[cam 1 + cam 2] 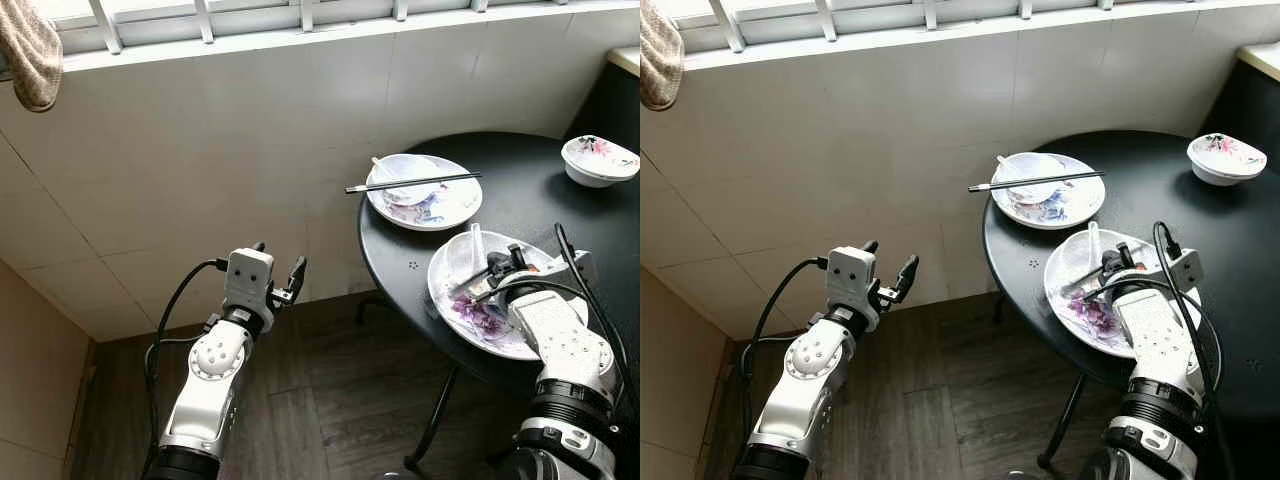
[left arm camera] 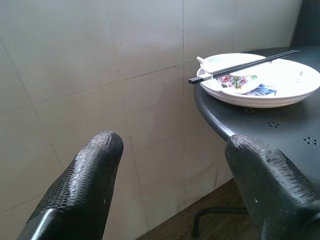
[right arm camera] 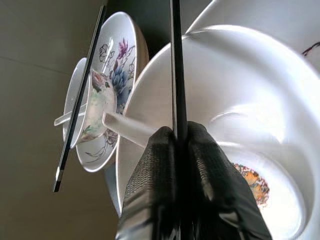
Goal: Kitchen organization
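1. The round black surface [image 1: 520, 190] stands at the right of the head views, against a pale tiled wall [image 1: 200, 170].
2. The right gripper [image 1: 492, 272] hangs over the near plate [image 1: 450, 268], which lies at the surface's 7 o'clock edge — a white plate with a purple flower print.
3. Its jaws are pressed together on a thin black chopstick [image 3: 176, 75]; the wrist view shows the stick running straight out between the two pads.
4. A white spoon [image 1: 476, 240] lies in a white bowl on the near plate, just beside the gripper's tips.
5. The far plate [image 1: 445, 205] sits at about 10 o'clock on the surface, carrying a small bowl [image 1: 405, 175]; a pair of black chopsticks [image 1: 412, 183] rests across them, one end jutting past the rim toward the wall.
6. A second flowered bowl [image 1: 600, 160] stands at roughly 2 o'clock, well apart from both plates.
7. The left gripper [image 1: 283, 270] is raised off the surface's 9 o'clock side, over the dark wood floor [image 1: 330, 400] — jaws wide and holding nothing.
8. A brown towel [image 1: 30, 50] hangs at the upper left by the window rail.
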Controlling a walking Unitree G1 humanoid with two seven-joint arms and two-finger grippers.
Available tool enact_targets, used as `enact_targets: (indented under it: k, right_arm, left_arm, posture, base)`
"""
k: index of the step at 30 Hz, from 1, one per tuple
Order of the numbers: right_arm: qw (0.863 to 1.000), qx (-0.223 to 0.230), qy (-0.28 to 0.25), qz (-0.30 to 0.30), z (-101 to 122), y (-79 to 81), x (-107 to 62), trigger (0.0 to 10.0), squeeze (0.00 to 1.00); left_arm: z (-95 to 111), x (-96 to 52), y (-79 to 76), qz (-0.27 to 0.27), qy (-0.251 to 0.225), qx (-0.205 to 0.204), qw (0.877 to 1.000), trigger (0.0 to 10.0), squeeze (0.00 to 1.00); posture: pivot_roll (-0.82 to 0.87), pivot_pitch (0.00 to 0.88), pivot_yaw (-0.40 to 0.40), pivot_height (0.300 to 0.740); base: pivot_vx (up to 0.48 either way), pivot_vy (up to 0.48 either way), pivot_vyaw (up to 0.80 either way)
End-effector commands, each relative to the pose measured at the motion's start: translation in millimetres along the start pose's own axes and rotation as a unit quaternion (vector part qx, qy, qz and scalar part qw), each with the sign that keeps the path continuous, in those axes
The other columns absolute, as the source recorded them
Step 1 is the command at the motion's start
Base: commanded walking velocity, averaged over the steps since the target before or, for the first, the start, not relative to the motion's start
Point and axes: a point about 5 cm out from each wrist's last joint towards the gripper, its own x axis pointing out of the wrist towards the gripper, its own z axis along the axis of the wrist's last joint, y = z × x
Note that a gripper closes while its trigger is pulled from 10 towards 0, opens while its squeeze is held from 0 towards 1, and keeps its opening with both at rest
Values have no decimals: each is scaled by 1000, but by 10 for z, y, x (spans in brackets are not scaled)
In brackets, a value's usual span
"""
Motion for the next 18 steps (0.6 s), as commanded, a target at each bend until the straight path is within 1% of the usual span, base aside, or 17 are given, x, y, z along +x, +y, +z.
enact_targets:
  k: [1, 10, 11, 13, 14, 15, 17, 18]
  right_arm:
    - [1000, 7, -2, 9, 8, 68, -27, 0, 0]
    - [1000, 7, -11, 21, 35, 168, -64, 0, 0]
    - [999, -12, -23, 33, 70, 229, -83, 0, 0]
    - [998, -36, -34, 48, 98, 295, -104, 0, 0]
    - [995, -58, -46, 60, 121, 349, -122, 0, 0]
    - [990, -101, -65, 80, 153, 437, -153, 0, 0]
    - [981, -148, -80, 96, 170, 506, -179, 0, 0]
    - [959, -235, -108, 116, 184, 596, -223, 0, 0]
  left_arm:
    - [-12, 13, -22, -6, 3, 5, 1000, 10000, 0]
    - [-11, 17, -31, -7, 4, 3, 1000, 10000, 0]
    - [-9, 19, -31, -6, 4, 3, 1000, 10000, 0]
    - [-8, 20, -30, -5, 4, 2, 1000, 10000, 0]
    - [-8, 19, -29, -5, 4, 2, 1000, 10000, 0]
    - [-8, 20, -29, -5, 4, 2, 1000, 10000, 0]
    - [-7, 21, -27, -4, 4, 1, 1000, 10000, 0]
    - [-5, 23, -23, -3, 3, 0, 1000, 10000, 0]
  posture:
    - [-131, 0, 19, 740]
    - [-132, 0, 18, 740]
    - [-130, 0, 18, 740]
    - [-130, 0, 18, 740]
    - [-130, 0, 18, 740]
    - [-133, 0, 19, 740]
    - [-134, 1, 20, 740]
    - [-133, 1, 19, 740]
  base:
    - [0, 0, 0]
    - [0, 0, 0]
    - [0, 0, 0]
    - [0, 0, 0]
    - [0, 0, 0]
    - [0, 0, 0]
    - [0, 0, 0]
    - [0, 0, 0]
